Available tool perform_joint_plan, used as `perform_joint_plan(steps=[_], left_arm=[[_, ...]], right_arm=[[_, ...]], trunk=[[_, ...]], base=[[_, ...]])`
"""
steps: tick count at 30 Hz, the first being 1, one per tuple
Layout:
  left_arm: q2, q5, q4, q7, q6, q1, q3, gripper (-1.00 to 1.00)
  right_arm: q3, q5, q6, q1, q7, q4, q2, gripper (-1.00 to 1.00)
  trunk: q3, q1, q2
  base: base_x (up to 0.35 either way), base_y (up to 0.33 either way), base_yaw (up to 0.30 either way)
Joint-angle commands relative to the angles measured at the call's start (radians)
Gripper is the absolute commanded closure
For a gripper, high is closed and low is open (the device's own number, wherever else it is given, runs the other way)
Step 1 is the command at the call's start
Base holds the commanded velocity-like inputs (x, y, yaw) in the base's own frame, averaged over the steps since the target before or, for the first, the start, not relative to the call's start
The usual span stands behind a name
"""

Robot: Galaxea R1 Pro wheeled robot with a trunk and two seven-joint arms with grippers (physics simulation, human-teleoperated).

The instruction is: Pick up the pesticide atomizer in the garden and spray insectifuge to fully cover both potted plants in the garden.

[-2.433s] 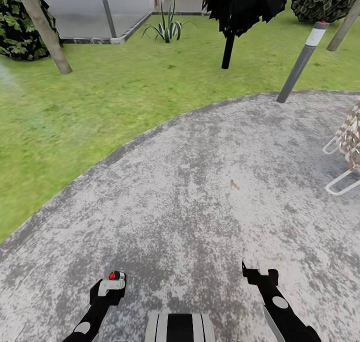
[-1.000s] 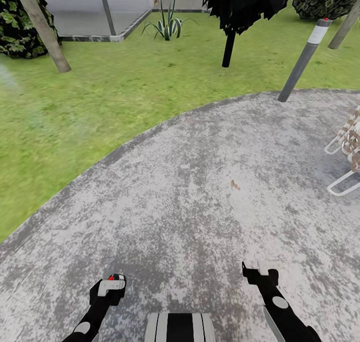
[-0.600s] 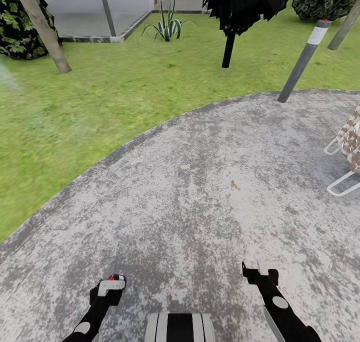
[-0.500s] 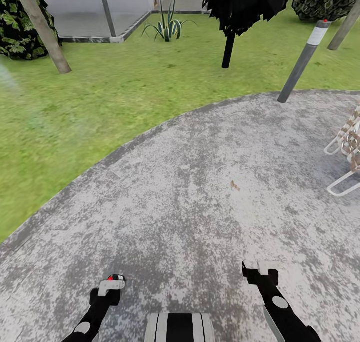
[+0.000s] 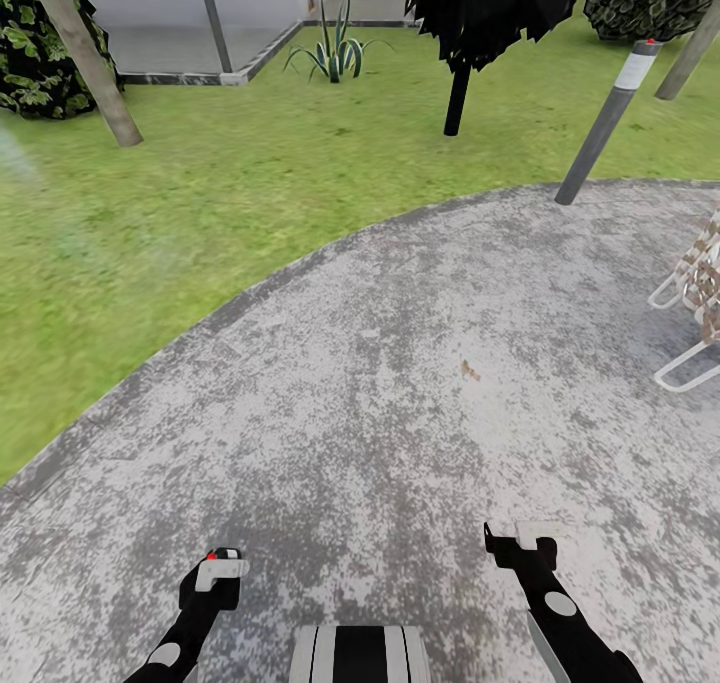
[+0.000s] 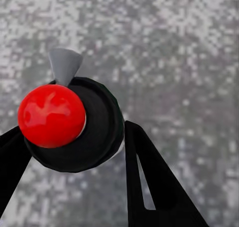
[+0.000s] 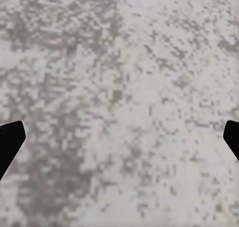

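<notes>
Across mottled grey paving curving against lawn at upper left: pesticide atomizer, dark round body, glossy red knob, grey cone nozzle, clamped in left gripper at lower left, right gripper spread empty; carrying stage, potted plants yet to be found.

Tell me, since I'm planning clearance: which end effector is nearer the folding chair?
Right. The right end effector sits on the chair's side of the paving; the left end effector, holding the atomizer, is farther across.
</notes>
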Motion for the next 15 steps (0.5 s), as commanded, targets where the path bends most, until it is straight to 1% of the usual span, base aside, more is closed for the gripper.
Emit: perform_joint_plan(steps=[1, 8, 15], left_arm=[[0.0, -0.003, 0.001, 0.002, -0.003, 0.0, 0.0, 1.0], [0.0, -0.006, 0.001, 0.001, -0.003, 0.0, -0.001, 1.0], [0.0, -0.003, 0.0, -0.005, -0.002, 0.0, 0.0, 1.0]], right_arm=[[0.001, 0.0, -0.003, 0.0, -0.003, 0.001, 0.0, -1.0], [0.001, 0.001, -0.003, 0.0, -0.003, 0.001, 0.0, -1.0], [0.001, -0.001, -0.003, 0.0, -0.001, 0.001, 0.0, -1.0]], trunk=[[-0.001, 0.0, 0.0], [-0.001, 0.0, 0.0], [0.027, -0.003, 0.001]], base=[[0.0, 0.0, 0.0], [0.0, 0.0, 0.0], [0.0, 0.0, 0.0]])
